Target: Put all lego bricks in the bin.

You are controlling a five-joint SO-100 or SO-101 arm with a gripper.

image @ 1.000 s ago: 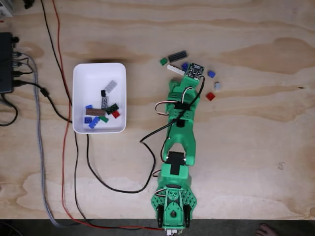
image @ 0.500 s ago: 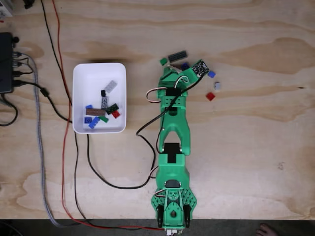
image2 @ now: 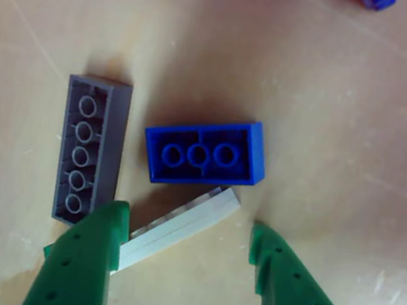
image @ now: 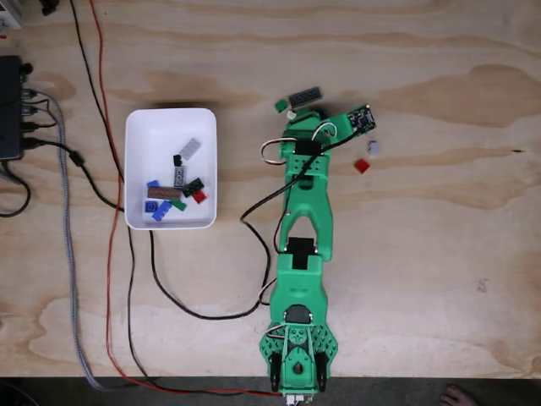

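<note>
Hobby workbench: bare plywood tabletop (image: 439, 254), loose cables (image: 110, 254), black electronics box (image: 8, 106).

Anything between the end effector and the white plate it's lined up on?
Nothing visible. The end effector is open, fingers either side of the white plate on the table. The blue brick lies just beyond the plate, the grey brick beside the left finger; neither blocks closing.

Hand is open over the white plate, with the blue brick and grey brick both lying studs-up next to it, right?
Not studs-up: the other view shows the blue brick and grey brick lying underside-up, tubes showing. The rest holds: the hand is open over the white plate.
</note>
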